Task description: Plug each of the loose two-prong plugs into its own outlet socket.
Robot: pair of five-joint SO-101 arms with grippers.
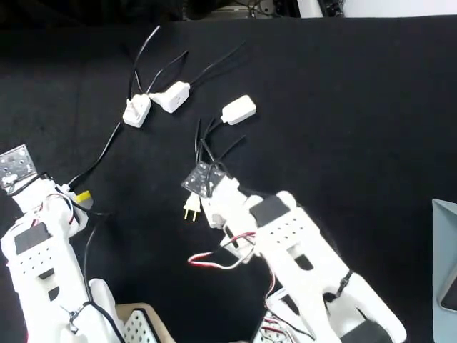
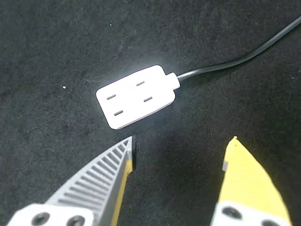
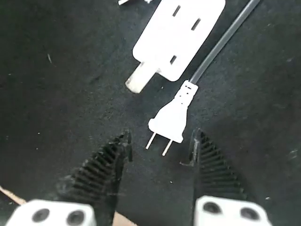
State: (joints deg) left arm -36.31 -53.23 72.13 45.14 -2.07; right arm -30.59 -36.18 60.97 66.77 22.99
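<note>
A black cloth-covered bench (image 1: pixel 357 107) carries two white robot arms that rise from its near edge.

In the right wrist view, the right end effector (image 3: pixel 160 136) has its black ribbed fingers spread. A white two-prong plug (image 3: pixel 171 120) lies flat on the cloth between the tips, touching neither, with its prongs toward the wrist. Just beyond it lies a white flat outlet block (image 3: pixel 181 33).

In the left wrist view, the left end effector (image 2: pixel 181 150), with one grey and one yellow finger, is also spread and holds nothing. A white four-slot outlet block (image 2: pixel 136 96) lies just ahead, with bare cloth all around it.

From above, farther back, the left white block (image 1: pixel 136 111) and the middle white block (image 1: pixel 171 96) sit close together. The right white block (image 1: pixel 238 109) sits apart, and thin black cables fan out from all three. I cannot tell which of these the wrist views show. Wide black cloth stretches to the right, as far as a blue-grey box (image 1: pixel 444 250).
</note>
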